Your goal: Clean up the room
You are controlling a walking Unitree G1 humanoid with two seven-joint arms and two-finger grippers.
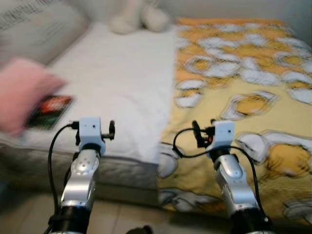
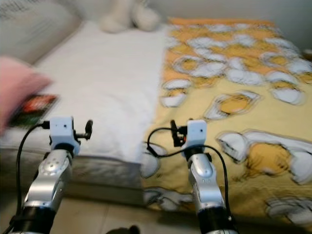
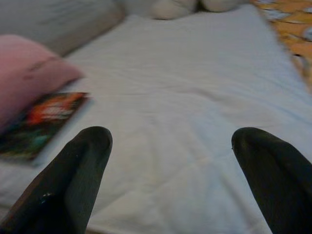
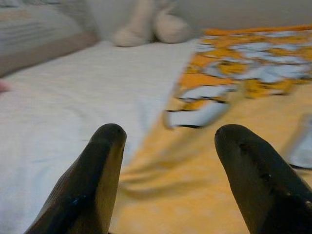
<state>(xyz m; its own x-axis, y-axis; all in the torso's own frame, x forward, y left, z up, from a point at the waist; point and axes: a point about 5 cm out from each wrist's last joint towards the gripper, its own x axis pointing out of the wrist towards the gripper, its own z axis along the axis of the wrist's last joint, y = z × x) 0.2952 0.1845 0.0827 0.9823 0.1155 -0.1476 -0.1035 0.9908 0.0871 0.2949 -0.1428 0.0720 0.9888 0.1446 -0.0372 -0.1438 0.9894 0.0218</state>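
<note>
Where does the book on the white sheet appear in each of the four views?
Left eye view: book at left edge, under the pink pillow.
Right eye view: same, far left.
Left wrist view: left of the fingers.
Right wrist view: not in it.
Shared landmark: plush toy at the bed's head.

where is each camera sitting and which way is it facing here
Left eye view: on the head, looking forward and down at the bed; both silver arms show.
Right eye view: same head camera and scene, with the yellow blanket.
Left wrist view: on the left arm, looking along the open left tool at white sheet, book and pink pillow.
Right wrist view: along the open right tool at the blanket's edge.
Both wrist views share the plush toy.
</note>
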